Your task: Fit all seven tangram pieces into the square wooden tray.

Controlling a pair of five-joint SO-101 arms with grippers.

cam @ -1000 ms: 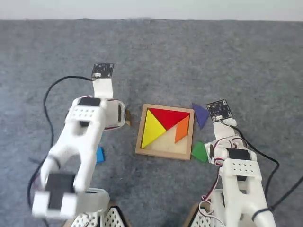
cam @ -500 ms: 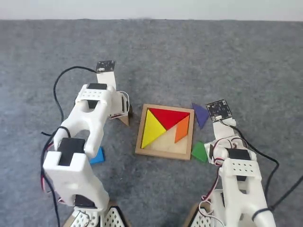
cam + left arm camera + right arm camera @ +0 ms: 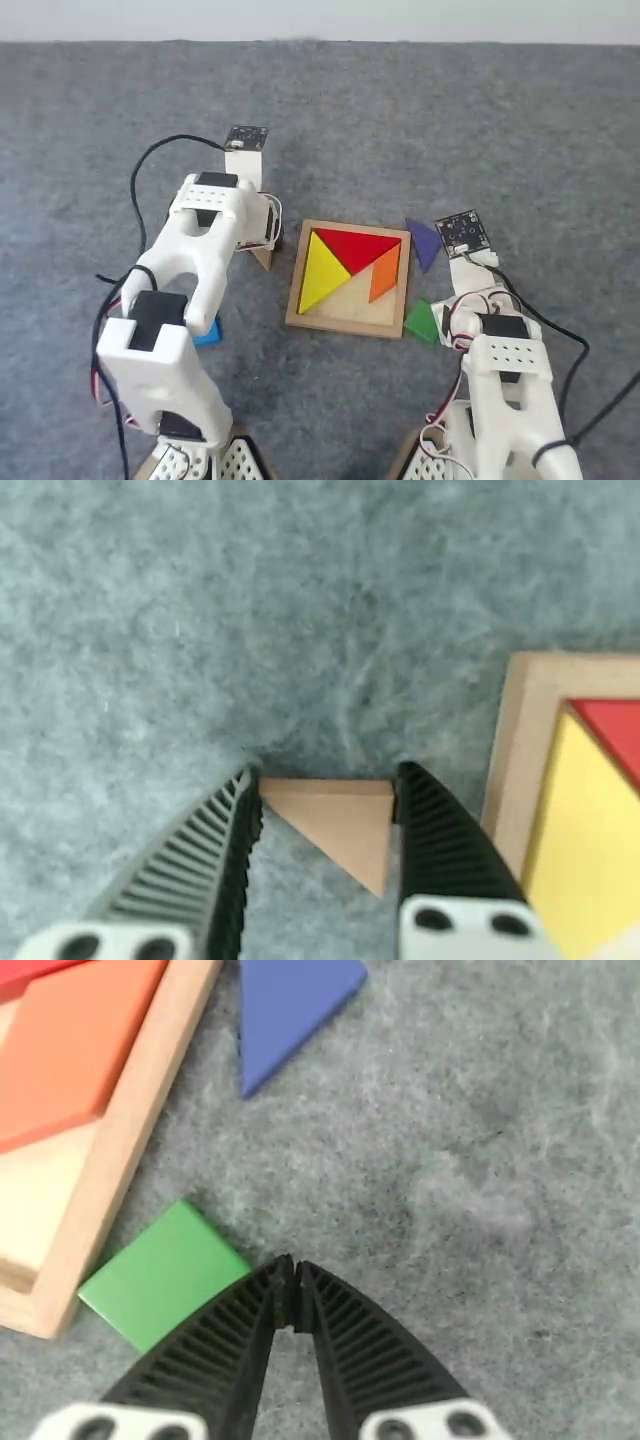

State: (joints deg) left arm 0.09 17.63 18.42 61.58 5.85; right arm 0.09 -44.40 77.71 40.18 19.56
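Observation:
The square wooden tray (image 3: 347,318) lies mid-table and holds a yellow triangle (image 3: 320,272), a red triangle (image 3: 357,247) and an orange piece (image 3: 384,274). A tan triangle (image 3: 342,821) lies on the mat just left of the tray (image 3: 515,740). My left gripper (image 3: 325,792) is low and closed on it, one finger at each side of the triangle. A green square (image 3: 162,1273) and a purple triangle (image 3: 285,1002) lie beside the tray's right edge. My right gripper (image 3: 292,1272) is shut and empty, its tips on the mat next to the green square.
A blue piece (image 3: 208,334) lies left of the tray, partly under the left arm (image 3: 190,265). The right arm (image 3: 505,370) stands at the tray's lower right. Grey mat stretches open beyond the tray.
The left arm has swung right toward the tray and its gripper now grips the tan triangle. The right arm has kept still.

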